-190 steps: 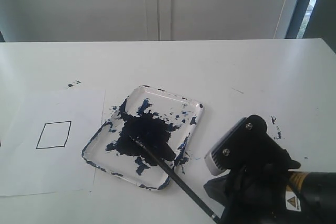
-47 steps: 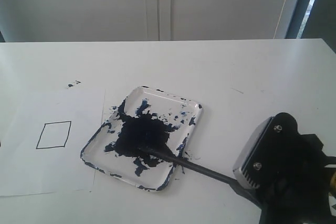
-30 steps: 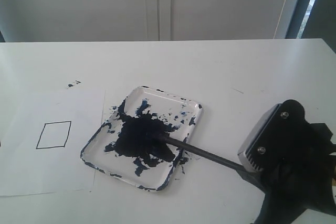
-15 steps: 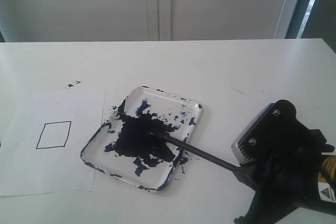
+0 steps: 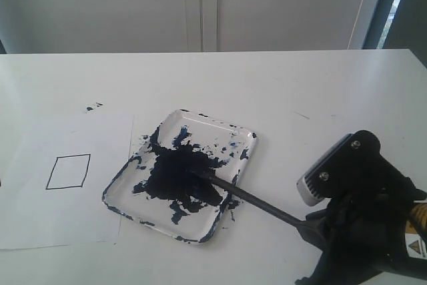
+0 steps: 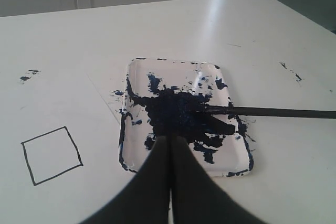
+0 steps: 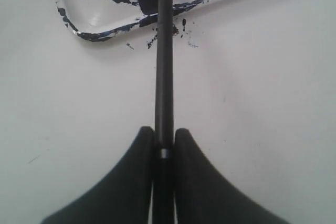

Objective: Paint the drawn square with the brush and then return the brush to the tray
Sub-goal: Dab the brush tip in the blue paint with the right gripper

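The brush (image 5: 253,199) is a thin black stick lying slantwise, its tip in the dark paint blot of the tray (image 5: 254,139). My right gripper (image 5: 308,225) is shut on the brush's far end, low over the table to the right of the tray. The right wrist view shows the brush (image 7: 164,51) pinched between the right gripper (image 7: 164,132) fingers and crossing the tray (image 7: 94,22) rim. The drawn square (image 5: 68,171) is a blank black outline on white paper (image 5: 67,221), left of the tray. My left gripper (image 6: 169,137) is shut on nothing, in front of the tray (image 6: 233,156).
Small paint specks (image 5: 93,106) mark the table beyond the paper's far corner, and more specks (image 6: 290,70) lie to the right of the tray. A grey wall and a window frame (image 5: 377,5) stand behind the white table's far edge.
My right gripper has moved right and slightly away from the table's near edge, so the brush slants less steeply. The brush tip has stayed in the tray's paint blot. The square is still blank.
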Controlling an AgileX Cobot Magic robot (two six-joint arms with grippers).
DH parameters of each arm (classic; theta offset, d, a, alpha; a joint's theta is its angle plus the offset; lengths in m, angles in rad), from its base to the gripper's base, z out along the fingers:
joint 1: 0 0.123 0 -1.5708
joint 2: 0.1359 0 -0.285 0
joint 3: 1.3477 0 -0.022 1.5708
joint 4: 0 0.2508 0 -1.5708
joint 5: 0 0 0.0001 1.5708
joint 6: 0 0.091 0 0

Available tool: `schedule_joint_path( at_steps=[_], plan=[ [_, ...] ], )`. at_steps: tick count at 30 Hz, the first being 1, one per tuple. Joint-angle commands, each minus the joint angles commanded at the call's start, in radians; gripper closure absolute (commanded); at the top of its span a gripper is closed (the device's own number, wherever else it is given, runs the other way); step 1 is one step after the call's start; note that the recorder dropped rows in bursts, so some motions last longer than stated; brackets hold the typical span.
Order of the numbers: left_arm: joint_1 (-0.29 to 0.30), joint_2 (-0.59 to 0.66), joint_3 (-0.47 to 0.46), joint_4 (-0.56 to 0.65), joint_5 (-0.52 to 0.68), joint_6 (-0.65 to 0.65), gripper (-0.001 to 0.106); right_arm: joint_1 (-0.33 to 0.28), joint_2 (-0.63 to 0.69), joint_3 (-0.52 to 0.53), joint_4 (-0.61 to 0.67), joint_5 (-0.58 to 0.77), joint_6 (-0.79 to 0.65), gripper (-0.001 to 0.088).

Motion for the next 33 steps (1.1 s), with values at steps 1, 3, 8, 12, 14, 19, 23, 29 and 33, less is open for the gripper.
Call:
schedule_joint_path(
  at_steps=[1, 3, 8, 12, 14, 19, 23, 29, 33],
  plan=[
    [0.0, 0.0, 0.0, 0.0, 0.0, 0.0, 0.105, 0.007, -0.008, 0.0, 0.005, 0.005, -0.002, 0.0868],
    [0.0, 0.0, 0.0, 0.0, 0.0, 0.0, 0.105, 0.021, -0.021, 0.0, 0.014, 0.015, -0.002, 0.0868],
    [0.0, 0.0, 0.0, 0.0, 0.0, 0.0, 0.105, 0.042, -0.052, 0.0, 0.042, 0.025, -0.002, 0.0868],
    [0.0, 0.0, 0.0, 0.0, 0.0, 0.0, 0.105, 0.049, -0.058, 0.0, 0.045, 0.069, -0.002, 0.0868],
    [0.0, 0.0, 0.0, 0.0, 0.0, 0.0, 0.105, 0.049, -0.058, 0.0, 0.045, 0.086, -0.002, 0.0868],
    [0.0, 0.0, 0.0, 0.0, 0.0, 0.0, 0.105, 0.049, -0.058, 0.0, 0.013, 0.065, -0.002, 0.0868],
    [0.0, 0.0, 0.0, 0.0, 0.0, 0.0, 0.105, 0.047, -0.058, 0.0, -0.053, 0.013, 0.018, 0.0868],
    [0.0, 0.0, 0.0, 0.0, 0.0, 0.0, 0.105, 0.047, -0.058, 0.0, -0.053, -0.07, 0.018, 0.0868],
    [0.0, 0.0, 0.0, 0.0, 0.0, 0.0, 0.105, 0.047, -0.056, 0.002, -0.055, -0.083, 0.018, 0.0868]
  ],
)
